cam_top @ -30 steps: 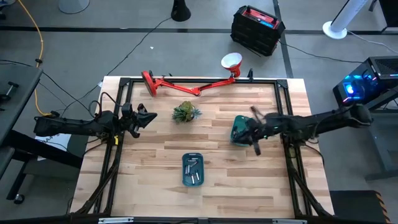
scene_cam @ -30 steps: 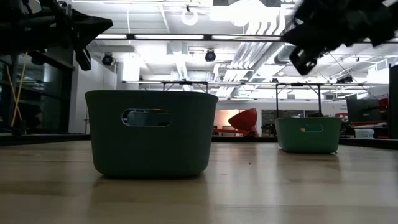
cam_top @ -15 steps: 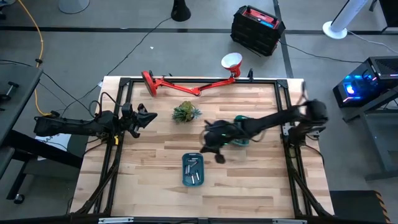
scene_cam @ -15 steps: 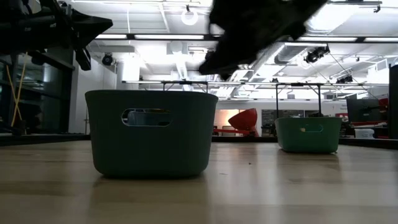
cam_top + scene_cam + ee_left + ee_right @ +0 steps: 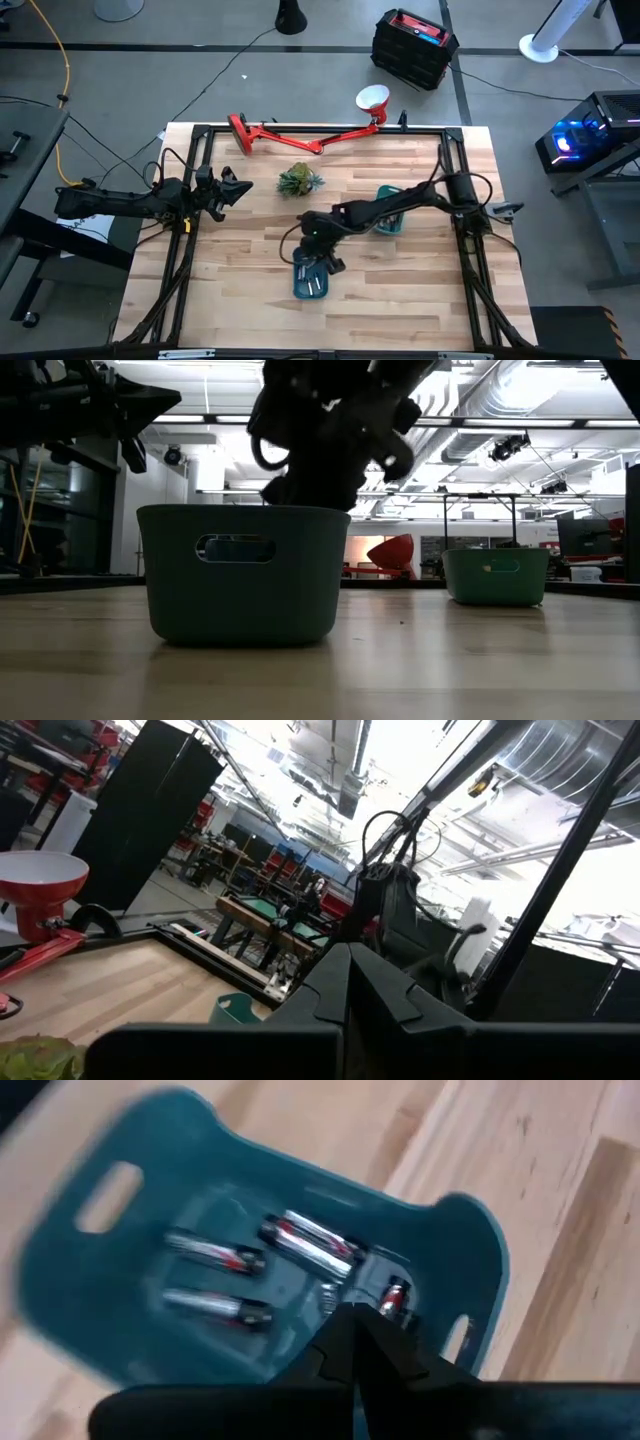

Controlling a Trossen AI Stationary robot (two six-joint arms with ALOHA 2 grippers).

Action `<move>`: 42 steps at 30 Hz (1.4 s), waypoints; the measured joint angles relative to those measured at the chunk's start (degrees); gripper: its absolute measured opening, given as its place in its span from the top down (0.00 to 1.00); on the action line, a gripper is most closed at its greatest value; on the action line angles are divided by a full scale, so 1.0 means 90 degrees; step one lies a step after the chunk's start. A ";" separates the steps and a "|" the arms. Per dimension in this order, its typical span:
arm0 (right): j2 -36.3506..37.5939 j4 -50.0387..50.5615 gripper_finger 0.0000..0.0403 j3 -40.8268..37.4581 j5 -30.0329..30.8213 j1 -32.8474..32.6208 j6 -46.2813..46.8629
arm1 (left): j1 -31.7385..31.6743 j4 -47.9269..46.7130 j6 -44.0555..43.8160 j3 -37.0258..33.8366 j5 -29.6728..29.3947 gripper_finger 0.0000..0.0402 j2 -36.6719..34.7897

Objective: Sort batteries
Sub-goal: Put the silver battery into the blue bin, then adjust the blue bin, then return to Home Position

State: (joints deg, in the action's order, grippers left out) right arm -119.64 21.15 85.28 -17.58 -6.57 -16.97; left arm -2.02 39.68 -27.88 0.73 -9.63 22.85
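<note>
Several silvery-grey batteries (image 5: pixel 310 1240) with dark and red ends lie in the near teal tray (image 5: pixel 120 1310), which stands on the table (image 5: pixel 296 287). My right gripper (image 5: pixel 352 1325) is shut and hovers just above this tray's inside, over the tray's far end in the high view (image 5: pixel 318 250). In the low view it hangs over the tray's rim (image 5: pixel 320 460). A second teal tray (image 5: pixel 392 212) stands toward the table's right. My left gripper (image 5: pixel 238 189) is shut and waits high over the table's left side.
A green spiky clump (image 5: pixel 298 181) sits far of centre. A red clamp lamp with a white-lined shade (image 5: pixel 372 98) stretches along the far edge. The black frame rails (image 5: pixel 190 200) run along both sides. Bare wood lies between the trays and along the near edge.
My right arm has swung from over the right-hand tray toward the table's left and near edge, and has come down over the near tray.
</note>
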 joint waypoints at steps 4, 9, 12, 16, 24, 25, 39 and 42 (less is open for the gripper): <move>-0.0150 -0.0052 1.00 0.0031 0.0489 0.0005 -0.0003 | 0.0000 0.0000 0.0000 0.0000 0.0002 1.00 0.0002; -0.0254 0.0004 1.00 0.0029 0.1077 0.0019 0.0042 | 0.0001 -0.0002 0.0000 0.0000 0.0000 1.00 0.0000; -0.0254 -0.0083 1.00 0.0029 0.1548 0.0027 0.0049 | 0.0002 -0.0005 0.0000 0.0000 0.0000 1.00 0.0000; -0.0254 -0.0298 1.00 0.0029 0.1789 0.0112 0.0357 | 0.0000 -0.0005 0.0000 0.0000 0.0000 1.00 0.0000; -0.0254 -0.1226 1.00 0.0026 0.2006 0.0514 0.1279 | 0.0002 -0.0005 0.0000 0.0000 0.0000 1.00 0.0000; -0.0254 -0.1299 1.00 0.0026 0.2008 0.0567 0.1374 | 0.0001 -0.0004 0.0000 0.0000 0.0000 1.00 0.0001; 0.0379 -0.0569 1.00 0.0026 0.1367 0.1314 0.2046 | 0.0002 -0.0005 0.0000 0.0000 0.0000 1.00 0.0000; 0.0632 0.0573 1.00 0.0020 0.1329 0.1311 0.1487 | 0.0002 -0.0005 0.0000 0.0000 -0.0002 1.00 0.0000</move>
State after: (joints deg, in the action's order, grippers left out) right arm -113.96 26.30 85.46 -5.62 5.23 -3.59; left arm -2.00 39.64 -27.88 0.73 -9.64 22.85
